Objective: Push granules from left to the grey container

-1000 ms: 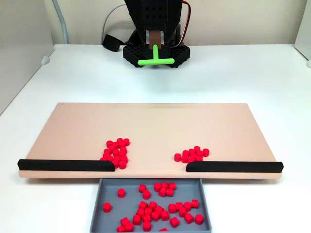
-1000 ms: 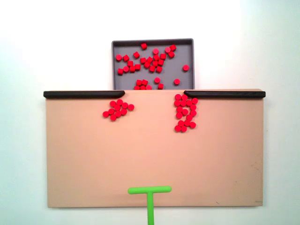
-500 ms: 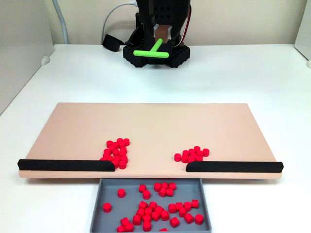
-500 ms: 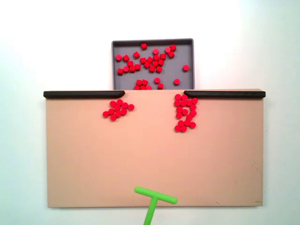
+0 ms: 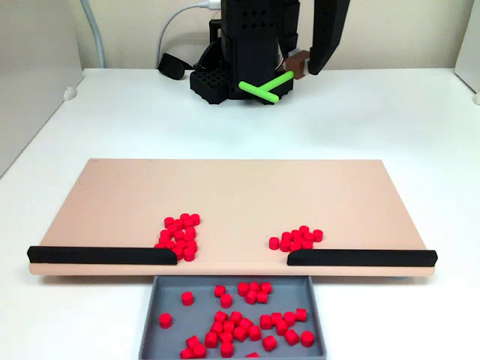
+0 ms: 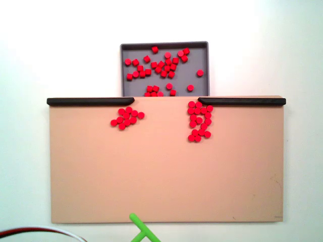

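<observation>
Currently the black arm is standing folded over its base at the far table edge, its gripper (image 5: 295, 69) clamped on the stem of the green T-shaped pusher (image 5: 267, 86), which is tilting above the table, off the peach board (image 5: 232, 187). Red granules (image 5: 178, 234) are lying in two clusters on the board beside the black strips (image 5: 101, 255), and more are sitting in the grey container (image 5: 154, 319) below the gap.
</observation>
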Controlling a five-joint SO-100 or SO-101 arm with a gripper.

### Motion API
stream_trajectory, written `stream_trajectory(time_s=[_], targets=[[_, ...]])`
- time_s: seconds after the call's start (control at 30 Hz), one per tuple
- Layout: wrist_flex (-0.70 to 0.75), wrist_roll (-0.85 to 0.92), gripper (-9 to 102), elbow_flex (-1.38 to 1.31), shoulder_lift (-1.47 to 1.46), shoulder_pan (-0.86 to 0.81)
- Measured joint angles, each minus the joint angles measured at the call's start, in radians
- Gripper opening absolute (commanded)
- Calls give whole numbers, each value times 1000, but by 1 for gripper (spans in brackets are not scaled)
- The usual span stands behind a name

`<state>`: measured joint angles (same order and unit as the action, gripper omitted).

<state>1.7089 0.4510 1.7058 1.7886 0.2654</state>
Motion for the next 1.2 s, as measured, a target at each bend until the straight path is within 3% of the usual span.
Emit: stream_trajectory(time_s=[0.37, 1.2], targets=[[0, -261, 0, -138, -132, 81], [9, -629, 0, -755, -626, 112]])
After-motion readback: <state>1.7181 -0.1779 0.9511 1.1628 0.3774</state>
